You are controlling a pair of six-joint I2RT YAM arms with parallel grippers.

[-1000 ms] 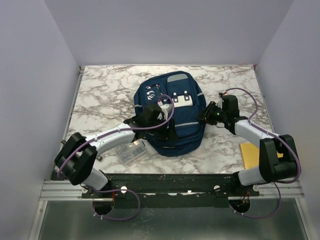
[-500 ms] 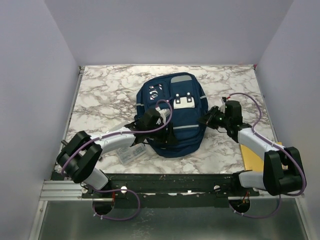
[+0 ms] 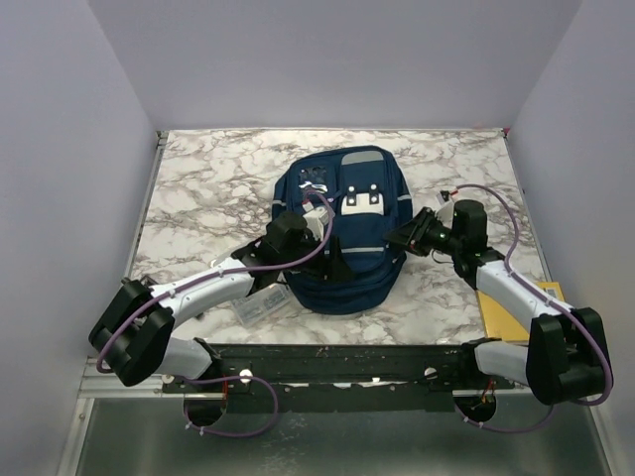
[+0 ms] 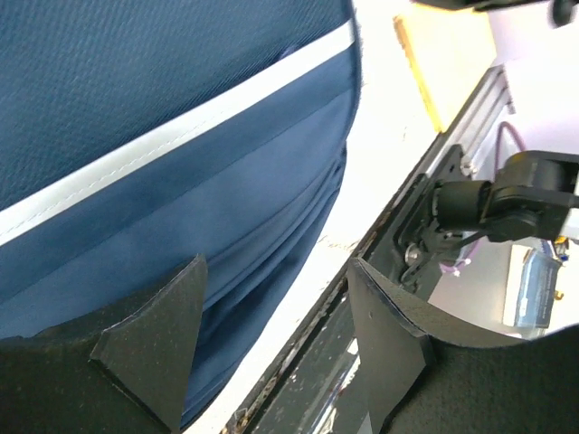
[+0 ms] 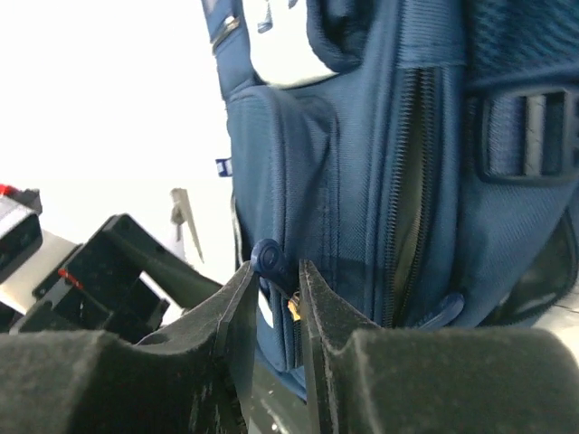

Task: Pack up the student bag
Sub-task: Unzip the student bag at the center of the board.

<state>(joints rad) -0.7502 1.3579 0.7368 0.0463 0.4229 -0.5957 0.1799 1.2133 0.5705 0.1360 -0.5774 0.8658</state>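
Listing near→far: clear plastic box, near edge, just left of bag, contents unclear. Yellow flat item, right side, partly hidden by right arm. Navy student bag, flat on marble table, centre; white print on pocket too small to read. The left gripper is spread over bag's near side, holding nothing. The right gripper is nearly closed at zip pull; can't tell if pinched.

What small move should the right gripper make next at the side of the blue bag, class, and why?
Probably close the right gripper on the round zipper pull. Its jaws stand narrowly apart with the pull at their tips on the student bag, seemingly not yet pinched; a firm grip must come before drawing the zip.
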